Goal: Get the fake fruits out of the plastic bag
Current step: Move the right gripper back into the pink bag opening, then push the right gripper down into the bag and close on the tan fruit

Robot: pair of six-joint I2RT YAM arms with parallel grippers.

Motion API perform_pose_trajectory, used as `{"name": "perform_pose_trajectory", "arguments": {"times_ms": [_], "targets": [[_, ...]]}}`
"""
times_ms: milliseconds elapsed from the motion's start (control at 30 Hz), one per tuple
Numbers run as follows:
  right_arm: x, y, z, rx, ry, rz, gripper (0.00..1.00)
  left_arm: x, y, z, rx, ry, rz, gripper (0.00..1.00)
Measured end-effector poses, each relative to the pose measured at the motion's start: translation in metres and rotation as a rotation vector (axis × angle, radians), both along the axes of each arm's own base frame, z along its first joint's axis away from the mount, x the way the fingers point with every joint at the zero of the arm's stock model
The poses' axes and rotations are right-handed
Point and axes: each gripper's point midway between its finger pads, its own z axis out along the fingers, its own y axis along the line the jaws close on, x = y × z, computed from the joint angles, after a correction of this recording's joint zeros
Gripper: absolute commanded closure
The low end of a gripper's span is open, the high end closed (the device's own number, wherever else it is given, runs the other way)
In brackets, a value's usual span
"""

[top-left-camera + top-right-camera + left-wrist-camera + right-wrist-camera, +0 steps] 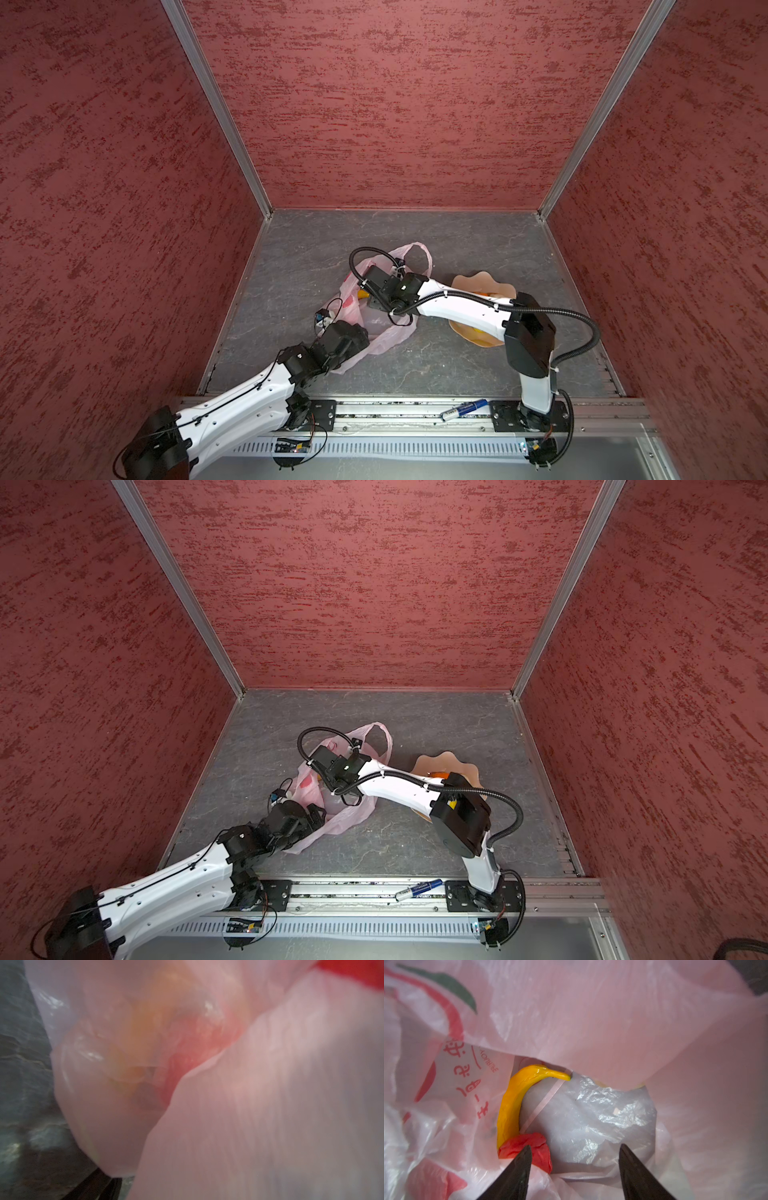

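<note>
My left arm [232, 401] and right arm [461, 309]: white shells, black joints. Black ribbed cable [597, 333] loops off the right one. Fingers [517, 1176] dark, tapered.

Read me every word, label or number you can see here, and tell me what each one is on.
Nothing reads cleanly enough to quote.
Plastic bag: large red characters, non-Latin, illegible to me.
Plastic bag: small red capitals beside them, too blurred.
Blue-and-white marker on the front rail: label too small.
</note>
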Motion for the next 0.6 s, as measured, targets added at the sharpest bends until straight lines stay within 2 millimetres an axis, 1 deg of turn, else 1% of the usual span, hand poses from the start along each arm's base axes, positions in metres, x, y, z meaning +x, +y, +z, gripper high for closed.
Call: {"name": "perform_pose_trajectory", "arguments": {"times_ms": [100, 167, 267, 500, 600], "targets": [[0.006, -0.001, -0.012, -0.003, 0.012, -0.030, 0.33, -0.001, -0.002, 0.000, -0.006, 0.006, -0.009, 0.03], [0.009, -0.003, -0.023, -0.017, 0.025, -0.047, 0.33, -0.002, -0.003, -0.001, -0.006, 0.010, -0.016, 0.03], [0.011, -0.006, -0.034, -0.034, 0.036, -0.067, 0.32, -0.003, -0.003, -0.001, -0.008, 0.013, -0.022, 0.03], [0.015, -0.012, -0.039, -0.041, 0.024, -0.121, 0.27, -0.004, -0.005, -0.002, -0.014, 0.021, -0.030, 0.03], [0.015, -0.017, -0.044, -0.050, 0.026, -0.139, 0.23, -0.007, -0.003, -0.008, -0.008, 0.030, -0.032, 0.03]]}}
